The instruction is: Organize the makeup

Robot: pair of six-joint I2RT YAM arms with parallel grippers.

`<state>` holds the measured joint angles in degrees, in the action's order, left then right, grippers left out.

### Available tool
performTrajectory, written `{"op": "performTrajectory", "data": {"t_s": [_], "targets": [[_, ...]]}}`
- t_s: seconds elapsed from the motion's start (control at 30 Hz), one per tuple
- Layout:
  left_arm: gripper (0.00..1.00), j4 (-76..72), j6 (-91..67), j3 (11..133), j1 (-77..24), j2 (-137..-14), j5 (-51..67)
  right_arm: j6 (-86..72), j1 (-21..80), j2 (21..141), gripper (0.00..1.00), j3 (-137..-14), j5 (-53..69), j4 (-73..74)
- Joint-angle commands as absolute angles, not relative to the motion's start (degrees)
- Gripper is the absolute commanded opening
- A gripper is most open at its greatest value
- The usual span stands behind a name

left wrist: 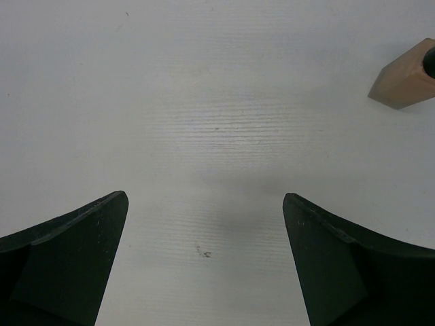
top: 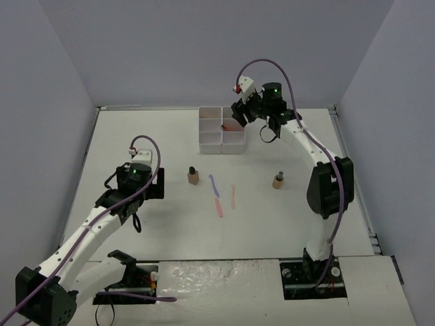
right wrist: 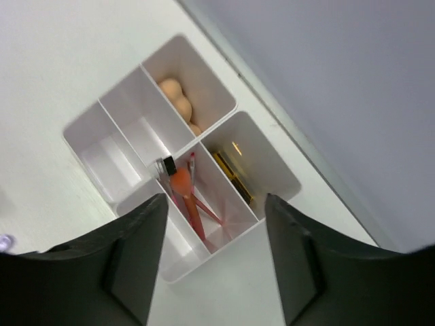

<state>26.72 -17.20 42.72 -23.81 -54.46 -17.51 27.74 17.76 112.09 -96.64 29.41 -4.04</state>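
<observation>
Both spread: right tool (right wrist: 215,221) over the white box (right wrist: 109,155), left tool (left wrist: 204,207) near a tan bottle (left wrist: 402,84).

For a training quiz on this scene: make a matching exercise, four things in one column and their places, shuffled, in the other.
Things:
1. peach sponges
2. blue stick
3. left gripper
4. right gripper

Places:
A. above the white box
B. inside a box compartment
C. open over a bare part of the table
D. lying loose on the table

Pairs: 1-B, 2-D, 3-C, 4-A.
</observation>
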Motion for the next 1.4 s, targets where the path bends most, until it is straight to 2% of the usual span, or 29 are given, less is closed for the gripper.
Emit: {"op": "performTrajectory", "data": {"t_s": [0.0,0.07,0.1,0.17,0.43,0.6,0.77,1.03,1.37], "targets": [[0.97,26.73,-22.31,46.87,-23.56,-53.44,-13.92,10.78,17.49,95.99,0.67,-92.44,22.77,-7.89],[0.97,27.61,-25.03,48.14,-23.77,-53.63,-11.82,4.61,17.48,91.39,0.79,-88.1,19.81,-7.29],[0.97,28.22,-26.07,49.05,-24.02,-53.71,-11.42,1.54,17.4,87.62,0.82,-86.47,19.28,-7.21],[0.97,28.89,-29.06,49.97,-25.26,-54.21,-10.83,-1.96,17.4,81.72,0.99,-81.34,16.63,-7.12],[0.97,28.3,-37.44,55.28,-38.94,-59.87,-17.32,-12.64,17.23,65.47,1.0,-67.5,9.67,-0.16],[0.97,28.56,-48.07,59.06,-48.86,-70.42,-22.41,-18.57,17.14,53.65,1.0,-58.48,2.85,7.73],[0.96,28.29,-54.84,62.69,-53.82,-80.58,-24.09,-21.7,17.05,46.56,1.0,-52.92,-2.45,13.41],[0.9,28.17,-56.81,69.82,-56.75,-96.32,-21.35,-20.15,16.96,43.53,1.0,-52.11,-2.87,19.58],[0.75,28.26,-58.15,72.41,-56.95,-104.59,-17.78,-18.62,17.0,42.91,1.0,-50.89,-0.95,21.03]]}}
